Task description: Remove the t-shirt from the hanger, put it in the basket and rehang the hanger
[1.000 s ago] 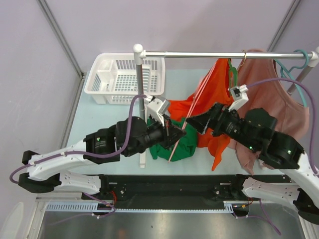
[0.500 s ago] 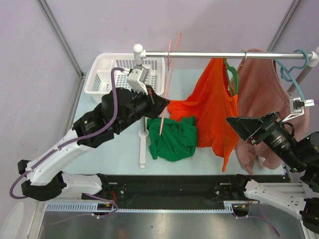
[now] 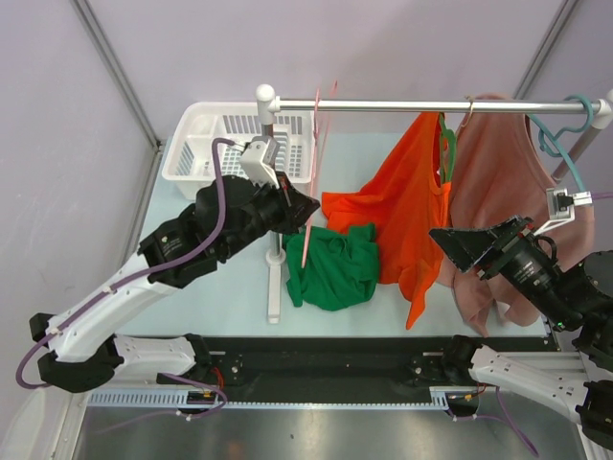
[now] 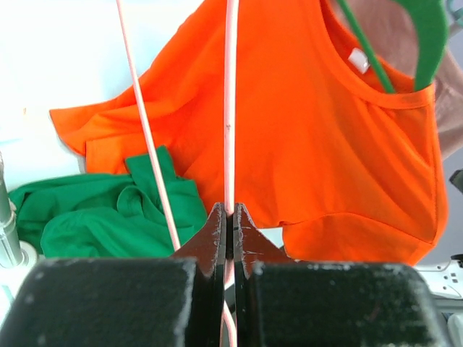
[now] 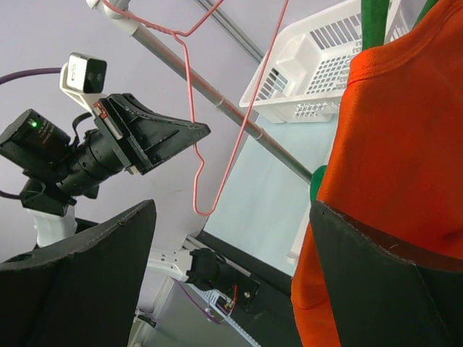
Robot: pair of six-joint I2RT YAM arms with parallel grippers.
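On rail (image 3: 431,104), pink hanger (image 4: 228,108), left tool (image 4: 229,217) clamped

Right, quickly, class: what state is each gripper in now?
Left gripper: closed on the thin pink wire hanger.
Right gripper: open, holding nothing.

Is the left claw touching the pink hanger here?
Touching. The left wrist view shows the left claw shut on the pink hanger, its wire pinched between both fingers with no gap.
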